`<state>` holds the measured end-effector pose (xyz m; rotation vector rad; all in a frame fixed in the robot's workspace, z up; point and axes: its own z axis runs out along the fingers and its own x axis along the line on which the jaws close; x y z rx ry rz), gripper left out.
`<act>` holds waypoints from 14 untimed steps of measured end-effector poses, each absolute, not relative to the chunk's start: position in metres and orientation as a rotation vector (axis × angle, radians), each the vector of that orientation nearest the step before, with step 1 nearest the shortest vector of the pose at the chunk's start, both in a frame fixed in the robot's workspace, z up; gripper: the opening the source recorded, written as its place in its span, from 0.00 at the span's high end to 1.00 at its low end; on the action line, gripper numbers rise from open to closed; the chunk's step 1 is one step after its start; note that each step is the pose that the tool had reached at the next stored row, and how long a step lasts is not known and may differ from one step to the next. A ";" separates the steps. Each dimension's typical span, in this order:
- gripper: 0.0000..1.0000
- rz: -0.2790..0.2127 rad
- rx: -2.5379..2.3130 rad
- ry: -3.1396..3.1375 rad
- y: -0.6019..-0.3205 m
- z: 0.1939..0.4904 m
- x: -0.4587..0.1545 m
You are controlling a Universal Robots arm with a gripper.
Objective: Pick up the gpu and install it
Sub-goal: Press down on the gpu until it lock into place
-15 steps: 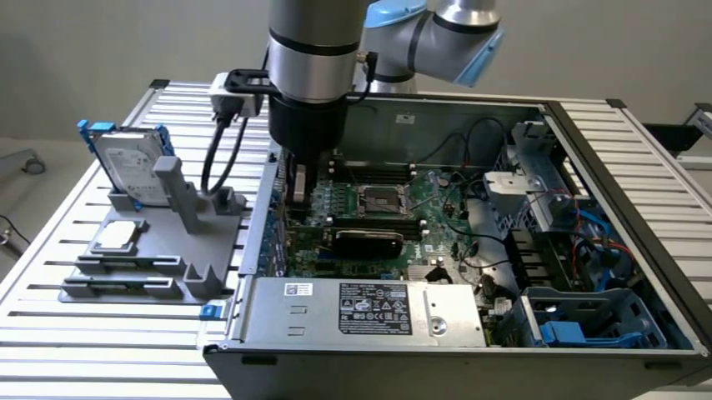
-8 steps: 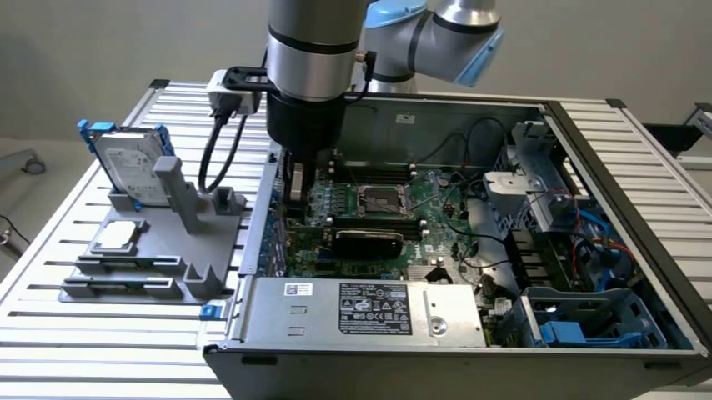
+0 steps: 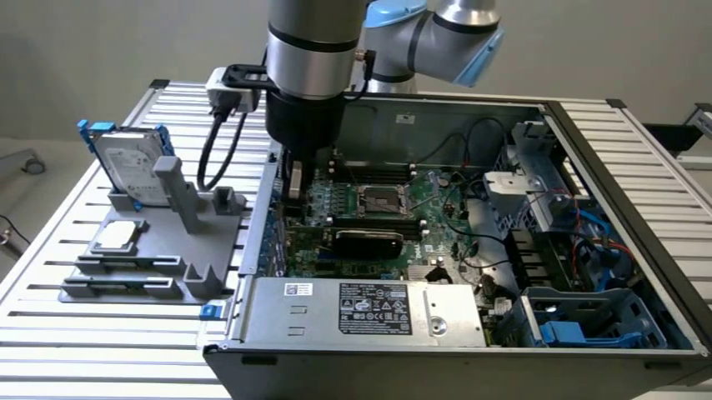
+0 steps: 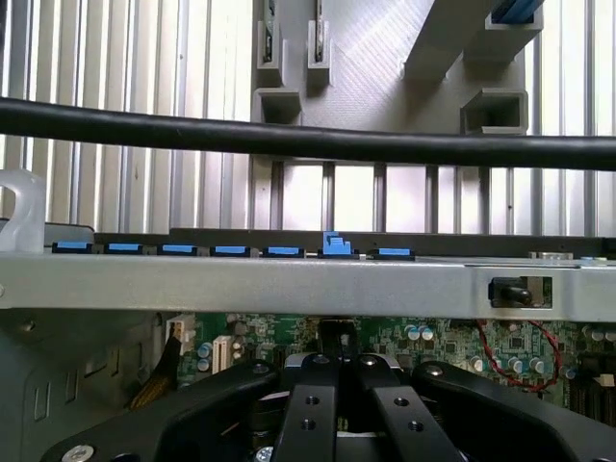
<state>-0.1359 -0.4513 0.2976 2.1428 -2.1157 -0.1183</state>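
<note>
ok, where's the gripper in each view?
Exterior view: gripper low inside the open case, near its wall on the exterior view's left, over the motherboard.
Wrist view: gripper shut, in the foreground.
Shared landmark: grey parts holder outside the case.

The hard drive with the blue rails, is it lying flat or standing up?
Standing up. The hard drive is on edge in the grey holder, outside the computer case.

Plain grey wall [image 3: 100, 50] at the back, slatted aluminium table [image 3: 67, 350] taking up most of the room, light's pretty even and soft.
</note>
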 end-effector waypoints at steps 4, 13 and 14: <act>0.89 -0.118 2.141 -2.115 -0.450 0.298 -0.136; 0.89 -0.117 2.138 -2.112 -0.448 0.298 -0.137; 0.89 -0.117 2.138 -2.112 -0.448 0.298 -0.137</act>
